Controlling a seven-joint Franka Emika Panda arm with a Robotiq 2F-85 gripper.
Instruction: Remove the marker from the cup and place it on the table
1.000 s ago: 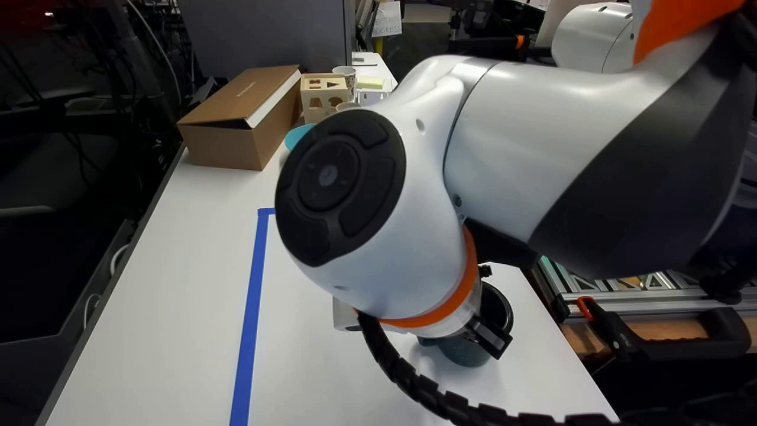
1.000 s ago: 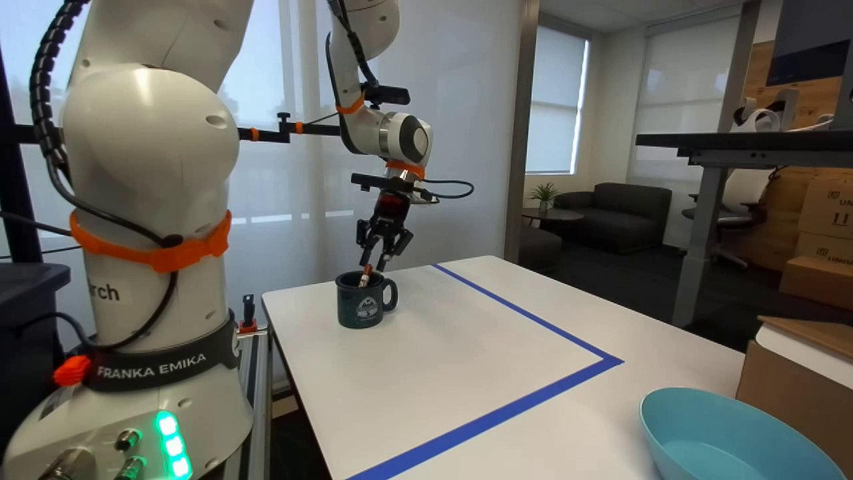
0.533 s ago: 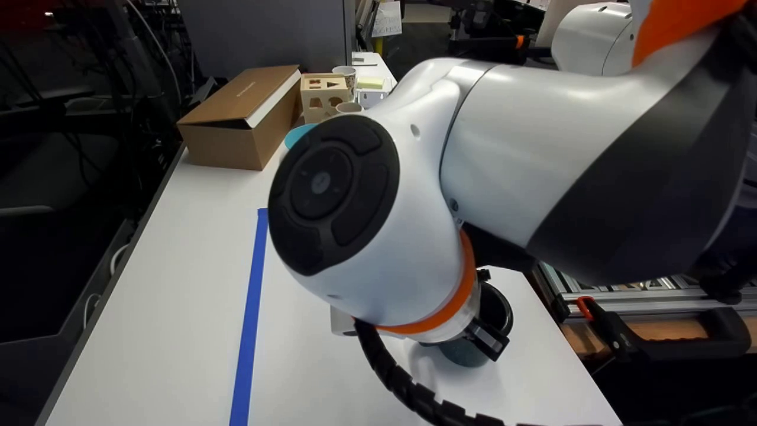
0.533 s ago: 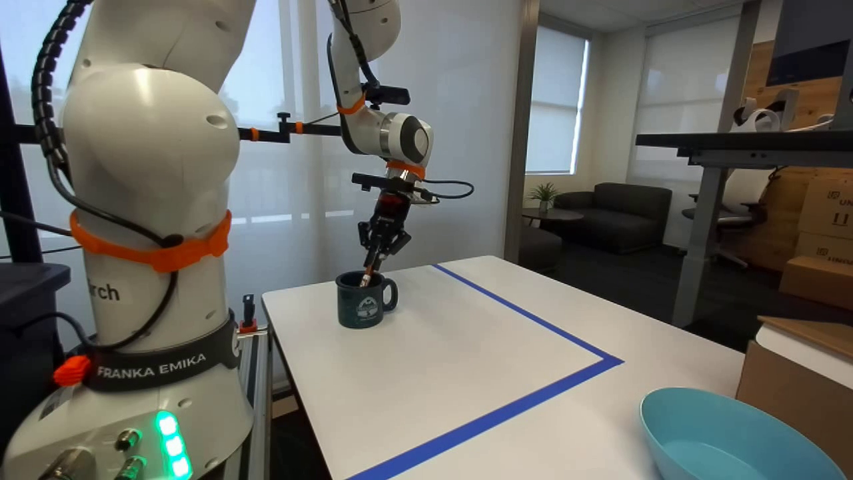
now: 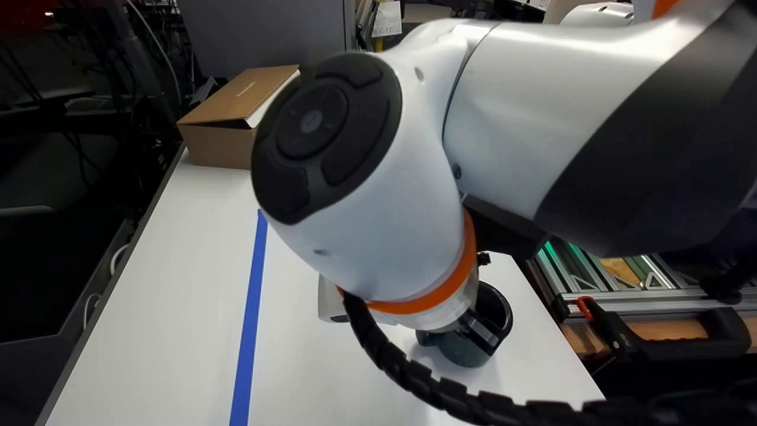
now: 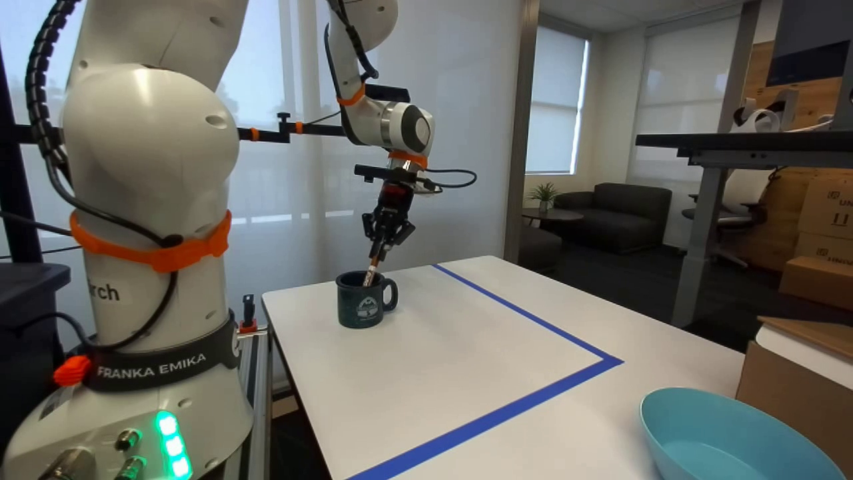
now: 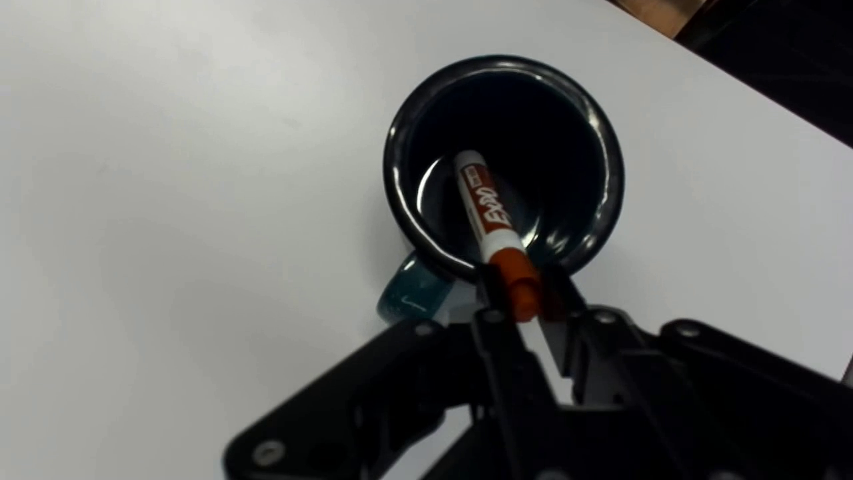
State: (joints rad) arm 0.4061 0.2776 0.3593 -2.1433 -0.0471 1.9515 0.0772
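The cup (image 6: 353, 310) is a dark green-black mug standing upright on the white table (image 6: 426, 373). It also shows in an exterior view (image 5: 464, 350), partly behind the wrist, and in the wrist view (image 7: 566, 133). The marker (image 7: 486, 200) has a red-orange cap, white bands and a red label. It leans up out of the cup, its lower end inside below the rim. My gripper (image 6: 376, 257) is just above the cup. In the wrist view my gripper (image 7: 524, 287) is shut on the cap, one finger on each side. Whether the marker touches the cup cannot be told.
Blue tape (image 6: 526, 403) outlines a rectangle on the table. A light-blue bowl (image 6: 726, 433) and a cardboard box (image 6: 793, 393) stand across the table from the robot base. The cup is close to the table edge by the robot base.
One second ago my gripper was open around the marker's top; by half a second ago it had shut on it. Since then the gripper and marker have risen, and more marker shows above the cup.
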